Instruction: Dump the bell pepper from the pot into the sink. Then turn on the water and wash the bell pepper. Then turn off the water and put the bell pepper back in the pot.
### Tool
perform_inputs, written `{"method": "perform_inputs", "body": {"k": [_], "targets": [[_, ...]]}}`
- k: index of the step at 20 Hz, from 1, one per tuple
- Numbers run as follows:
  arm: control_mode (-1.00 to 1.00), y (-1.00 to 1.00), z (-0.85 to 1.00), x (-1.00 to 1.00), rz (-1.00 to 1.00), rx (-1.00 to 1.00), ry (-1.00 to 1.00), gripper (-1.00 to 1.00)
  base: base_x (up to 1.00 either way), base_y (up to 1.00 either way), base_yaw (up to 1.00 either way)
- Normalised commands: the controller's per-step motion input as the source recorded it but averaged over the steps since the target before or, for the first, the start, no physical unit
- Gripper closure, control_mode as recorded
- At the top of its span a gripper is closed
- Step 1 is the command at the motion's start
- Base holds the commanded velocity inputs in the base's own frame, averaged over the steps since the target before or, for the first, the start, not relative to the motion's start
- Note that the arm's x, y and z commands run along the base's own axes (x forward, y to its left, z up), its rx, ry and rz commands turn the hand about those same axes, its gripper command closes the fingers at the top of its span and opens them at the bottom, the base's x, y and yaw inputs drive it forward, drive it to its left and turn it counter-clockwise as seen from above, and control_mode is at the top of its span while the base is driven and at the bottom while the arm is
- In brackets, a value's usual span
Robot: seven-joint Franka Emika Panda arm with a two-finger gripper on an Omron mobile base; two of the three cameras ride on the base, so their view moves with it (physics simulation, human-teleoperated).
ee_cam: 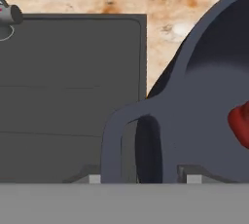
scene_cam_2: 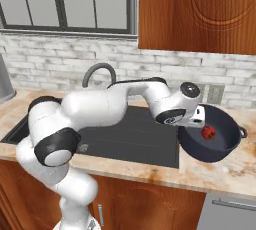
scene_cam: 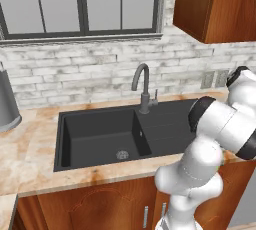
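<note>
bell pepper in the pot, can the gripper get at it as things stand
Probably not right now: the gripper is clamped on the pot at its near handle, and the bell pepper lies inside, beyond the rim.

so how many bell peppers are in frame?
1. The bell pepper lies inside the pot, which is upright on the counter right of the sink; its red edge also shows in the hand view. More could hide behind the pot wall.

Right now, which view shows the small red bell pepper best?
Right base view: the small red bell pepper sits whole inside the round dark pot. Hand view catches just a red sliver at the frame edge.
</note>
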Motion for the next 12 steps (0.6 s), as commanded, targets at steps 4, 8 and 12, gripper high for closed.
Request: {"method": "perform_inputs", "body": {"k": [4,8,12], "targets": [[-1.00,1.00,0.87,-0.53,0.00,0.00,-0.20,1.00,0.00,0.00,0.00],[-1.00,1.00,0.79,-0.36,0.00,0.00,-0.10,1.00,0.00,0.00,0.00],[-1.00,1.00,0.74,-0.24,0.01,0.00,-0.02,1.00,0.00,0.00,0.00]]}}
